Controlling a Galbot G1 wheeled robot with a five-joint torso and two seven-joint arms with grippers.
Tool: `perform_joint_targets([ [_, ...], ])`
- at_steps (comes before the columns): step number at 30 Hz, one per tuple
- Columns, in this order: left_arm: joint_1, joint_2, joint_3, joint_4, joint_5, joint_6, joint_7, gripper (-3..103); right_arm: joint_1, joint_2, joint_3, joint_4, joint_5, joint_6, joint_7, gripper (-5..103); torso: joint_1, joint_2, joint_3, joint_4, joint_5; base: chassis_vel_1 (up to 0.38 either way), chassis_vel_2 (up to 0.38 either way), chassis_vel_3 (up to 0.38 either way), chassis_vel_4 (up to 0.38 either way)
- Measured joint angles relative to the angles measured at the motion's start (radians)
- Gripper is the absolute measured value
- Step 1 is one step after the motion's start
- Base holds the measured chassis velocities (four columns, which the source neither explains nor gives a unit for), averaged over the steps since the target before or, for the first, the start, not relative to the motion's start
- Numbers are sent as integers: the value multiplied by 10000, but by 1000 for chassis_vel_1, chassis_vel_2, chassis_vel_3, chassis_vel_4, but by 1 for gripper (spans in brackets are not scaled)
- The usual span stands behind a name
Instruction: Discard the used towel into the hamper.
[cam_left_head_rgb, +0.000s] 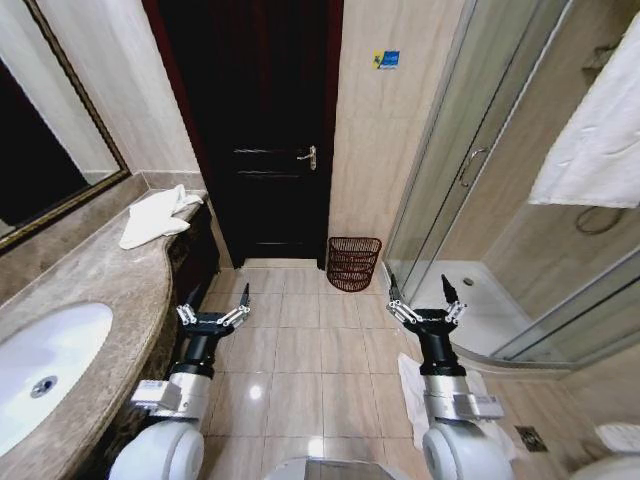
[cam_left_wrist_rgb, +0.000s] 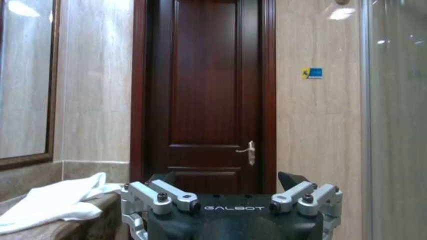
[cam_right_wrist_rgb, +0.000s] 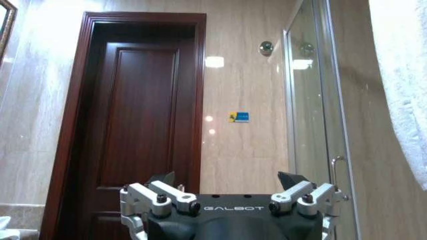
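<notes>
Plainly, the crumpled white towel (cam_left_head_rgb: 157, 216) lies on the marble counter (cam_left_head_rgb: 100, 290), ahead and left of the left gripper (cam_left_head_rgb: 213, 318), which hangs spread open and empty. Farther right, the hamper (cam_left_head_rgb: 353, 263) stands beside the door (cam_left_head_rgb: 265, 130); the right gripper (cam_left_head_rgb: 425, 308) is equally agape. The left wrist view shows the towel (cam_left_wrist_rgb: 50, 207) close by.

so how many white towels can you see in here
3: a crumpled white cloth towel on the marble counter, a large white towel hanging by the glass shower, and one flat on the tiled floor behind the right arm. Others may be hidden.
</notes>
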Motion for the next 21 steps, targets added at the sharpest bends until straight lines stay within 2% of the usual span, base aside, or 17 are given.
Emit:
perform_joint_targets([
  [10,121,0,93,0,534,-313,-111,100,-83,2,131,77,27,-90,-141,100,0,0,0,0,0,0,0,0,0],
  [14,64,0,106,0,603,-902,-242,100,-68,3,179,100,87,-115,-199,100,0,0,0,1,0,0,0,0,0],
  [16,36,0,91,0,661,-995,-239,100,-76,3,207,110,116,-114,-264,100,-1,0,0,0,0,0,0,0,0],
  [21,-159,1,189,1,639,-917,-117,100,-125,2,239,134,159,-112,-491,100,-3,1,-1,0,0,-35,22,24,-23],
])
